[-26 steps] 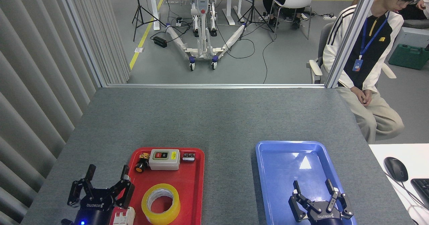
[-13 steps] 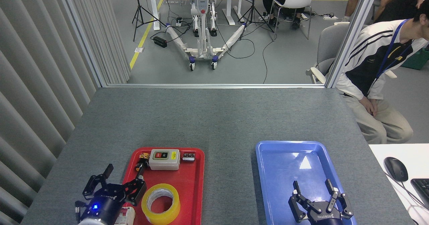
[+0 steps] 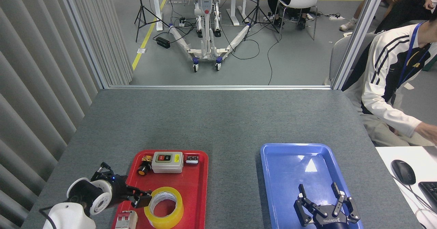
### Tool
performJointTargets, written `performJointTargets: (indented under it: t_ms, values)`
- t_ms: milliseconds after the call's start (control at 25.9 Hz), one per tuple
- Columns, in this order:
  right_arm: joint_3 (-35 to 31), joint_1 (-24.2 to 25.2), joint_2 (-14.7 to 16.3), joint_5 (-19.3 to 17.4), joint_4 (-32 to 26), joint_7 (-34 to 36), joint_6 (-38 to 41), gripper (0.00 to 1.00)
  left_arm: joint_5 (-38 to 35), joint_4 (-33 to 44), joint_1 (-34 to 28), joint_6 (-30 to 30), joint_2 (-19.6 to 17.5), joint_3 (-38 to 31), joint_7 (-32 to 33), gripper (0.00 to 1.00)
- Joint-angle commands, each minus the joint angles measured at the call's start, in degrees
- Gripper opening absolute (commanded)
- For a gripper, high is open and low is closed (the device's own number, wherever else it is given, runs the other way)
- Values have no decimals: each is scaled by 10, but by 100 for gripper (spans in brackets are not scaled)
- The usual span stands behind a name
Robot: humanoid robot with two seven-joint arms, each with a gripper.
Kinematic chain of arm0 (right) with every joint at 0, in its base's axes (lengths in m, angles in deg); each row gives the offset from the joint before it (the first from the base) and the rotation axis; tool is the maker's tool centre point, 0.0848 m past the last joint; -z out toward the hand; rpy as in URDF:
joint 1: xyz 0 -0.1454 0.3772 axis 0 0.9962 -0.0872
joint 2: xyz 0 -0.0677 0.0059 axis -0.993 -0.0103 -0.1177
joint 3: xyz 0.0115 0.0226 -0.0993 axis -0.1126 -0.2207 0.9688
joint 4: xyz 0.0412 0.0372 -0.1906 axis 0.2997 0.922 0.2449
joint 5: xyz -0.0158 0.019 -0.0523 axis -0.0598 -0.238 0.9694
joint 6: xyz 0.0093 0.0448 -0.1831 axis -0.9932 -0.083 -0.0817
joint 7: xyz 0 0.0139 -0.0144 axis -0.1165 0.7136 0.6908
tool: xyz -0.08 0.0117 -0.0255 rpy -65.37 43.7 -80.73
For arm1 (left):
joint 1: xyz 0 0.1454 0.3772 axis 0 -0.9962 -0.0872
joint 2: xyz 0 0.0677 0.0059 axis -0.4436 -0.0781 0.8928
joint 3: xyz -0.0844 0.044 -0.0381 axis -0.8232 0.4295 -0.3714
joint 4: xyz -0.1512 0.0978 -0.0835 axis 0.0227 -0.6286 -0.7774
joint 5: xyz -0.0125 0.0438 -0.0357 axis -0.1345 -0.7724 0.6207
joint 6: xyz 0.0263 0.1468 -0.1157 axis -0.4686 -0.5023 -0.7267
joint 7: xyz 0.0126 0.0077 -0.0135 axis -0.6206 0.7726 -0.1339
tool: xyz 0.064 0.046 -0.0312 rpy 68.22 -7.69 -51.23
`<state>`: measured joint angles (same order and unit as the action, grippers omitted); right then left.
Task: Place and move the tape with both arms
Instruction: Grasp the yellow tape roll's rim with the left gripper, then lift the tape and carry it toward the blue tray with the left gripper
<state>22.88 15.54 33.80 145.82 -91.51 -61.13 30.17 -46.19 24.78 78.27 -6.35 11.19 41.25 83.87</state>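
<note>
The wide roll of translucent yellow packing tape (image 3: 164,207) lies flat in the near part of the red plastic tray (image 3: 196,191), unlifted. The left tool (image 3: 141,199) touches its left rim; I cannot tell its opening. The right tool (image 3: 326,205) hovers spread and empty over the blue plastic tray (image 3: 283,160). Nearly everything remains.

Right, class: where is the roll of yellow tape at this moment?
In the head view, the tape lies flat at the near end of the red tray, on the robot's left, with the left gripper at its left edge.
</note>
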Motion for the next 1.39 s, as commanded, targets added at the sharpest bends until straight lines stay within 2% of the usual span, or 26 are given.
performJointTargets:
  t_ms: [0, 232, 695, 773, 850, 966, 1043, 1082, 1236, 1352]
  values:
    - [0, 0, 0, 1, 0, 0, 0, 100, 2, -22, 26, 64, -1, 9, 6, 100]
    - [0, 0, -1, 8, 0, 0, 0, 100, 4, -112, 67, 147, 1, 28, 7, 99]
    - [0, 2, -2, 14, 0, 0, 0, 100, 8, -187, 92, 147, 14, 29, 7, 98]
    - [0, 3, -4, 14, 0, 0, 0, 100, 8, -188, 92, 147, 15, 29, 11, 84]
    - [0, 2, -4, 15, 0, 0, 0, 100, 8, -192, 91, 147, 15, 29, 15, 75]
    - [0, 2, -5, 16, 0, 0, 0, 100, 8, -208, 91, 147, 15, 35, 16, 36]
    - [0, 3, -5, 17, 0, 0, 0, 100, 8, -219, 92, 147, 15, 44, 16, 16]
    - [0, 3, -5, 17, 0, 0, 0, 100, 8, -220, 92, 147, 15, 46, 16, 1]
    - [0, 3, -5, 18, 0, 0, 0, 100, 29, -217, 113, 147, 15, 35, 13, 0]
    - [0, 3, -5, 18, 0, 0, -1, 100, 114, -218, 122, 147, 16, -4, 13, 0]
